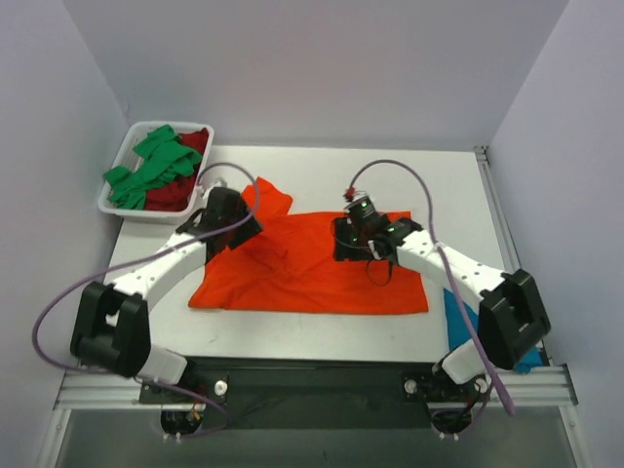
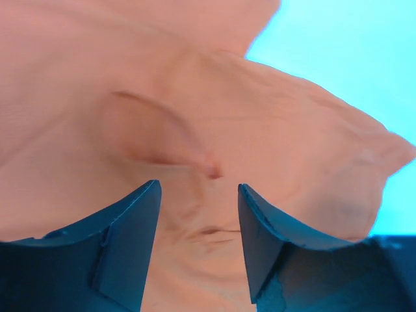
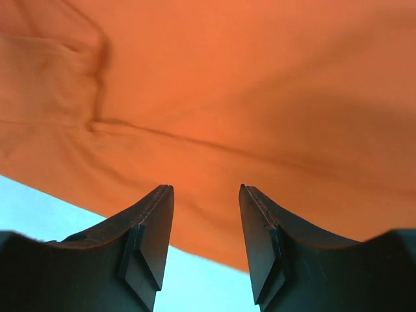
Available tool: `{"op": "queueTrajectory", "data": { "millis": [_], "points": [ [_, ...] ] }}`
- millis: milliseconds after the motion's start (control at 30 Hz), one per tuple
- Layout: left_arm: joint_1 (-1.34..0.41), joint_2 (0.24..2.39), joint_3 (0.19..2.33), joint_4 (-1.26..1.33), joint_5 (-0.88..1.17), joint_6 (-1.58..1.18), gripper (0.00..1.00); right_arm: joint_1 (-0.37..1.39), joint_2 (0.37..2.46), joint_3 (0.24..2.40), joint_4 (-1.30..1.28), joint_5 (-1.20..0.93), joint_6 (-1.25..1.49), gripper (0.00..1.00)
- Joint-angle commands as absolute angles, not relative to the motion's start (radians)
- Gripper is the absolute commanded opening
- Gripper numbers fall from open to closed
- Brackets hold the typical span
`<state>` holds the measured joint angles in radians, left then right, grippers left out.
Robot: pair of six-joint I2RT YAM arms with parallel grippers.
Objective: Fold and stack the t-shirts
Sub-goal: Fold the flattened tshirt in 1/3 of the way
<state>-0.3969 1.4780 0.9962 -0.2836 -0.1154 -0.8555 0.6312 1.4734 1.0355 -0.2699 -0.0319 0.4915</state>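
Now: both jaws spread over the orange t-shirt (image 1: 302, 268)

At far left, a white tray (image 1: 119, 200) on the table (image 1: 322, 166) holds the green t-shirt (image 1: 156, 161) tangled with the dark red t-shirt (image 1: 175, 193). The left jaws stand apart above the orange t-shirt's rumpled left part. The right jaws are spread over its upper middle. The teal blue t-shirt (image 1: 456, 317) lies at the near right, partly under the right arm.

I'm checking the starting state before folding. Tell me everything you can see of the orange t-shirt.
The orange t-shirt is plain, bright, soft cloth, spread roughly flat and wrinkled on the middle of the white table. One short sleeve juts out at its far left corner. The left gripper and the right gripper are both open just over the cloth. Their tips do not touch it.
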Motion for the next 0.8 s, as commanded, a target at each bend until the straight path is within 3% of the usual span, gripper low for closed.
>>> {"op": "queueTrajectory", "data": {
  "millis": [0,133,267,667,767],
  "points": [
    [-0.339,1.387,0.907,-0.385,-0.175,-0.925,0.56,0.715,1.644,1.222,-0.192,-0.075,0.327,0.45],
    [-0.270,1.289,0.786,-0.400,-0.137,-0.922,0.33,0.756,1.845,1.431,-0.181,-0.129,0.241,0.44],
    [-0.213,1.241,0.695,-0.419,-0.112,-0.897,0.20,0.795,1.995,1.581,-0.172,-0.143,0.189,0.44],
    [-0.160,1.209,0.607,-0.410,-0.055,-0.874,0.19,0.838,2.192,1.717,-0.150,-0.134,0.156,0.44],
    [-0.149,1.215,0.600,-0.400,-0.043,-0.871,0.19,0.839,2.194,1.709,-0.150,-0.130,0.160,0.31]
  ]
}}
